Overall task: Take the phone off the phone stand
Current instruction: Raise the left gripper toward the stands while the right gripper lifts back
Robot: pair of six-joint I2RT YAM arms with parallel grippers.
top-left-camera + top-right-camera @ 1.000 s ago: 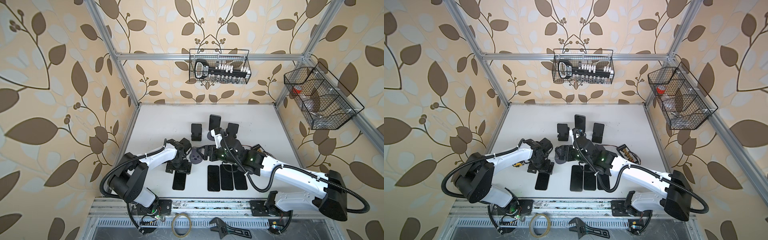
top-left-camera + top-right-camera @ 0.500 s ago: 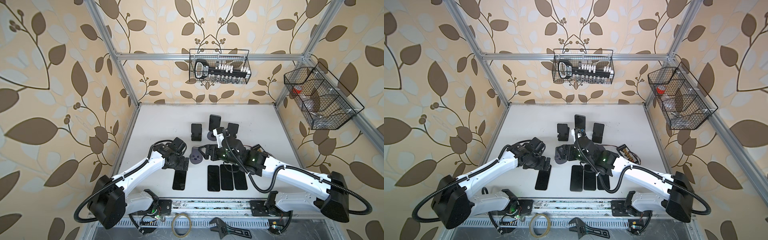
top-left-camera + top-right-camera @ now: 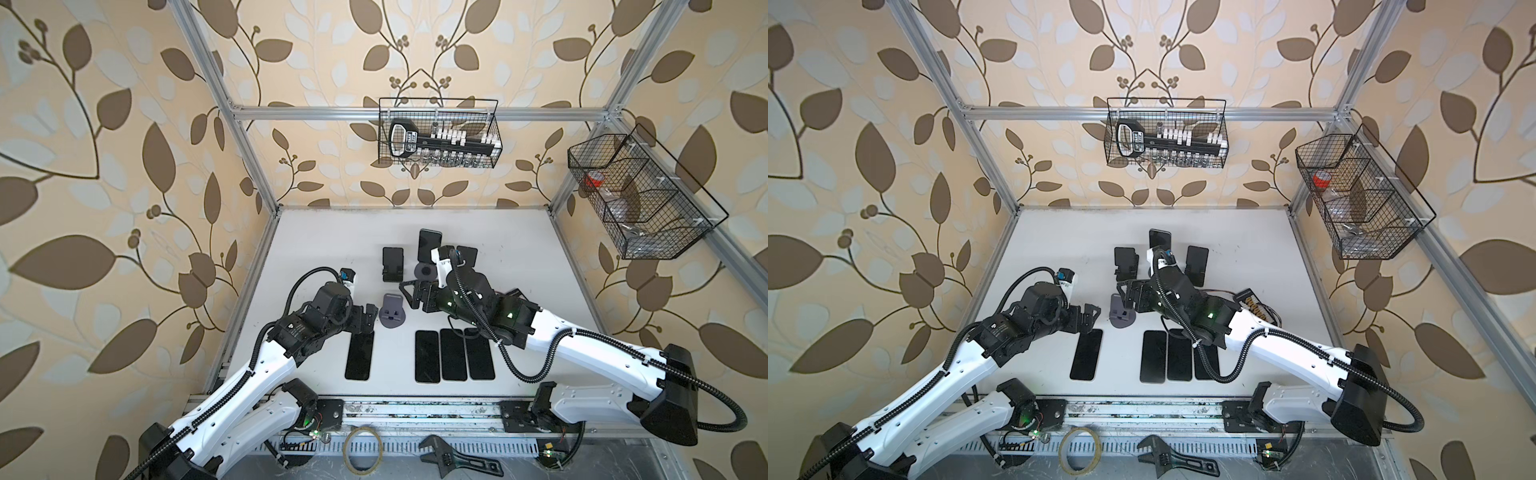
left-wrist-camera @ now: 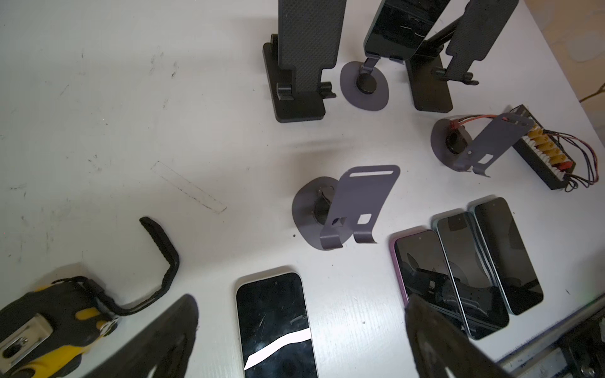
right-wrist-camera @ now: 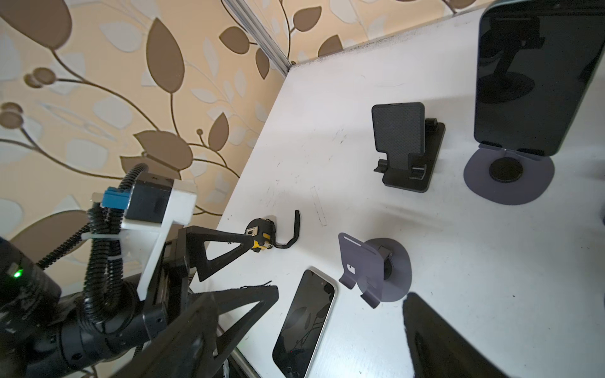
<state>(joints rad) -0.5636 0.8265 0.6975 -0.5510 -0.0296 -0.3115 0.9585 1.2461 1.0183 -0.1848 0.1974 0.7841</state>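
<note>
Left arm: stretched from the near-left rail towards the middle of the table, wrist bent down; the left gripper (image 3: 368,319) is held low above the far end of a flat phone (image 3: 358,355).
Left gripper state: the jaws are spread wide and nothing is held. In the left wrist view the flat phone is seen on the table (image 3: 316,249) below the gap.
Right arm: reached from the near right across the middle, passing above the far end of a row of three phones (image 3: 454,354). The right gripper (image 3: 409,296) is pointed left, just beside the empty grey stand (image 3: 392,318).
Right gripper state: the jaws are parted and nothing is gripped.
Materials and shapes: the fingers (image 4: 163,327) are black with triangular cut-outs. The empty grey stand is bent sheet on a round base, with two hooked lips. The black folding stand (image 3: 392,264) is faced with a woven, carbon-like texture. The table is white and scuffed.
Phone: the phone (image 3: 429,243), a dark glossy slab with rounded corners, is propped upright on the phone stand (image 3: 424,271), a grey round-based one at the far middle of the table.
Phone relative to grippers: it is placed on the far side of the right gripper, near but not touched. It is well apart from the left gripper, farther and to the right.
</note>
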